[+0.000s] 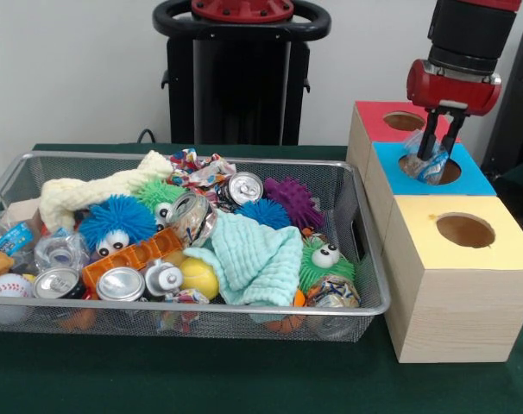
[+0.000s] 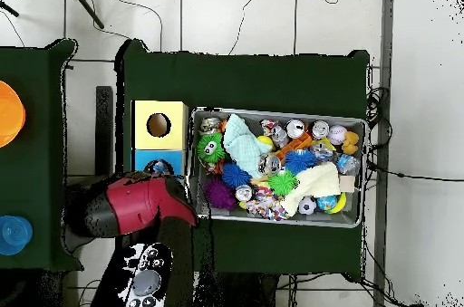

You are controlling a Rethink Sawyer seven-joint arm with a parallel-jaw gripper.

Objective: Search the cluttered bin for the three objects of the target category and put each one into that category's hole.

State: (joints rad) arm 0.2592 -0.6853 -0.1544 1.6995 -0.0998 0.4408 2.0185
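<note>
Right now the gripper [image 1: 435, 155] is clenched on a plastic bottle [image 1: 429, 167], holding it in the blue box's hole [image 1: 447, 172]. At nine o'clock from the boxes sits the wire bin [image 1: 244, 308], with another bottle [image 1: 59, 251] near its nine o'clock end.

Arm [image 1: 465, 39]: black ribbed cylinder segment over a glossy red wrist housing with a metal band; tool [image 1: 440, 142] has two thin dark fingers. Overhead, the arm [image 2: 136, 206] shows a red shell with black joints, plus a grey-white button panel near the base. Black pedestal [image 1: 240, 73], red cap.
</note>
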